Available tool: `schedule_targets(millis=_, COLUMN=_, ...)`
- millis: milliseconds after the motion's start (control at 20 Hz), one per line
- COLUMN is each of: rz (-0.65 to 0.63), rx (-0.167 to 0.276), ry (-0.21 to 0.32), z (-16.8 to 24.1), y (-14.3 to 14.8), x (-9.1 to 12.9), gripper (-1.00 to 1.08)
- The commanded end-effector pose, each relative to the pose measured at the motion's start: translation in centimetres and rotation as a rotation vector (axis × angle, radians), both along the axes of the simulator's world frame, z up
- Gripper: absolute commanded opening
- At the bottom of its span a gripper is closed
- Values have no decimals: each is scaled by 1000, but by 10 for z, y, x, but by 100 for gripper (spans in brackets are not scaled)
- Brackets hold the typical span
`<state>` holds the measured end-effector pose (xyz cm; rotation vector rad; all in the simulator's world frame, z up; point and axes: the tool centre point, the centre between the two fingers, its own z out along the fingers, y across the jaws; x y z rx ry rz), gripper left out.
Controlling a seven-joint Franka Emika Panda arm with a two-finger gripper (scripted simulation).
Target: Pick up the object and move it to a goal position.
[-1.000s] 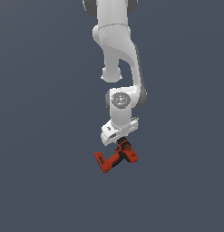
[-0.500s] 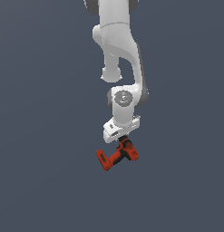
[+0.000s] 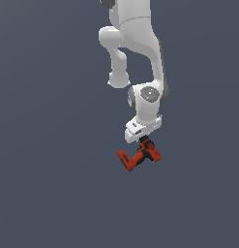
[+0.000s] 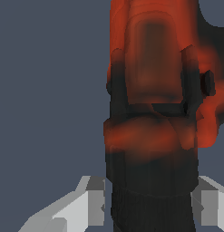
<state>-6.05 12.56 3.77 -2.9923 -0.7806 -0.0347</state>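
The object is a small red-orange power drill (image 3: 139, 156) with black trim. It hangs tilted under my white gripper (image 3: 144, 142), which is shut on its upper part. In the wrist view the drill (image 4: 154, 90) fills the frame between the white finger bases, its black ribbed part closest to the camera. The fingertips themselves show on both sides of the drill. No goal marker shows in either view.
The white arm (image 3: 135, 43) comes down from the top of the exterior view. Around it is only a plain dark grey-blue background, with no other objects or edges in sight.
The gripper and the drill have shifted slightly towards the exterior view's right and a little upward. The grip on the drill is the same.
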Motion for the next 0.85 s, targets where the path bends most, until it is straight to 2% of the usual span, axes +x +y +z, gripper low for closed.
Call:
schedule_targets(millis=0, rz=1, rx=1, ry=-5, z=5, y=20, x=-12, gripper=-100)
schedule_targets(millis=400, rz=1, rx=2, ry=-5, z=11, y=59, x=-39, gripper=-100)
schedule_targets(millis=800, rz=1, rx=2, ry=-5, z=11, y=62, x=-39, gripper=-100)
